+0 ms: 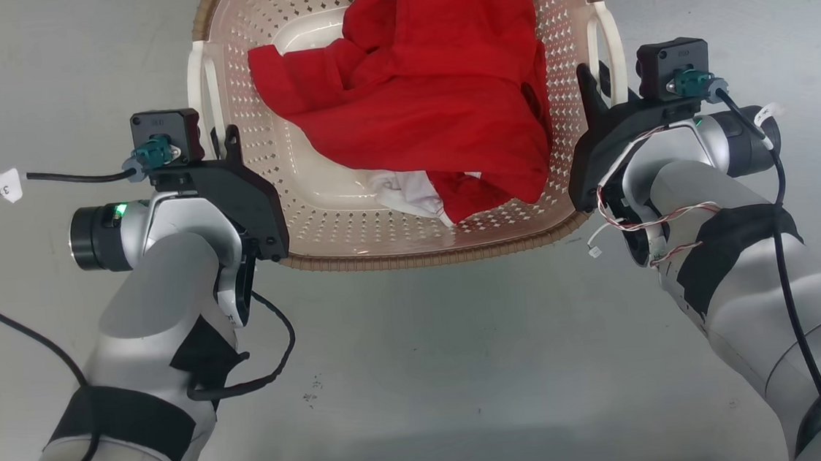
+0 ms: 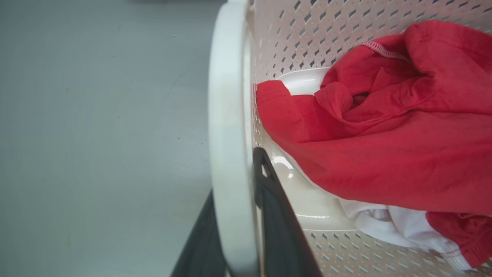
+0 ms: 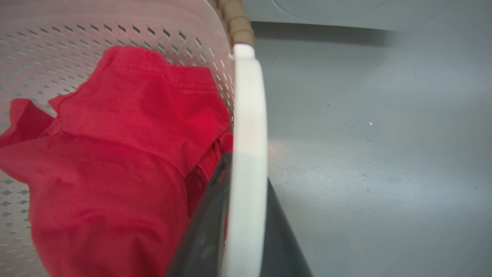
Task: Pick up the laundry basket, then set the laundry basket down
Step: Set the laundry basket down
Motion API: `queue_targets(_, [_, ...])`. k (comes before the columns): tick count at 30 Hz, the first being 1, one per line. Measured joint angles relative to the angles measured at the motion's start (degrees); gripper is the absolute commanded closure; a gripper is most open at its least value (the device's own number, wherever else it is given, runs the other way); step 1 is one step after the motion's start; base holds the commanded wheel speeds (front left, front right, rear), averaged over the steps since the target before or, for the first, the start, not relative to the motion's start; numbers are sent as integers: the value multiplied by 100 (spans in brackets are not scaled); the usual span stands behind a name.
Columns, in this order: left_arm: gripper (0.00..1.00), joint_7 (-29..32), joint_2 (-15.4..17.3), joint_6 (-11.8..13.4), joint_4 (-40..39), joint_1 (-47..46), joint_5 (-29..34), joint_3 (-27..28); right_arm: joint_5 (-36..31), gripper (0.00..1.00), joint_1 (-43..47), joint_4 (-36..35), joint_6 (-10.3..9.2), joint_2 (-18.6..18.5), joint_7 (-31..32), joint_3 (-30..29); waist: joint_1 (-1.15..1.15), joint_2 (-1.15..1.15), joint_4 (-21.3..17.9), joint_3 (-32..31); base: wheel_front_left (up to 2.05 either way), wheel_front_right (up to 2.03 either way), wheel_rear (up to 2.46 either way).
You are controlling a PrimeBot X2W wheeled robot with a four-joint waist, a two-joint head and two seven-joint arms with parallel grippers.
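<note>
Nearest, left gripper [image 1: 221, 139] and right gripper [image 1: 593, 80], equally close, each had 2 fingers clamped astride one of the white side handles [image 1: 198, 86] of the laundry basket [image 1: 427, 255], which sat directly between them over grey floor [image 1: 421, 369].

Bright, even light casts a soft shadow on the floor [image 1: 472, 460] at the head view's bottom. Glare glints inside the laundry basket [image 2: 307, 215]; wrist views blur low down.

Grey floor [image 1: 422, 376] is wide open in front of the laundry basket [image 1: 413, 258] and out past both sides. Inside, a heaped red garment [image 1: 429, 90] hogs most of the room; bare bottom only along the left.
</note>
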Motion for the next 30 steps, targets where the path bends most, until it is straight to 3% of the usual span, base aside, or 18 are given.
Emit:
queue_targets(1, [100,-1,-5,0,11,0,4,-4,-5,100,-1,2,0,0,-2,5,0,0,0,0,0,0,0])
queue_targets(4, [100,-55,-7,-1,38,-4,29,-19,-43,53,4,26,0,-1,3,49,0,0,2,-6,0,0,0])
queue_targets(5, [83,-70,-2,-1,44,-23,71,-21,-45,29,17,36,1,0,3,65,0,0,1,-11,0,0,0])
queue_targets(6, [75,-69,-1,-1,56,-43,98,-30,-45,6,24,42,1,3,2,70,0,0,1,-17,0,0,0])
queue_targets(7, [66,-68,0,1,73,-57,107,-38,-45,0,26,44,1,4,2,76,0,0,0,-24,0,0,0])
queue_targets(9, [51,-68,41,1,118,-55,107,-45,-45,0,52,41,1,4,0,90,0,0,-6,-53,0,0,0])
queue_targets(10, [34,-69,53,1,131,-55,107,-52,-44,0,78,29,1,4,0,93,0,0,-9,-72,0,0,0])
queue_targets(12, [20,-75,47,1,146,-55,107,-65,-43,0,130,10,1,7,-3,97,0,0,-14,-112,0,0,0])
queue_targets(14, [0,-77,30,1,155,-53,109,-80,-35,0,177,-5,0,7,-4,100,0,0,-16,-158,0,0,0])
queue_targets(30, [0,-328,27,-104,232,94,146,-119,-18,0,228,64,31,10,-135,69,0,0,-38,-727,0,0,0])
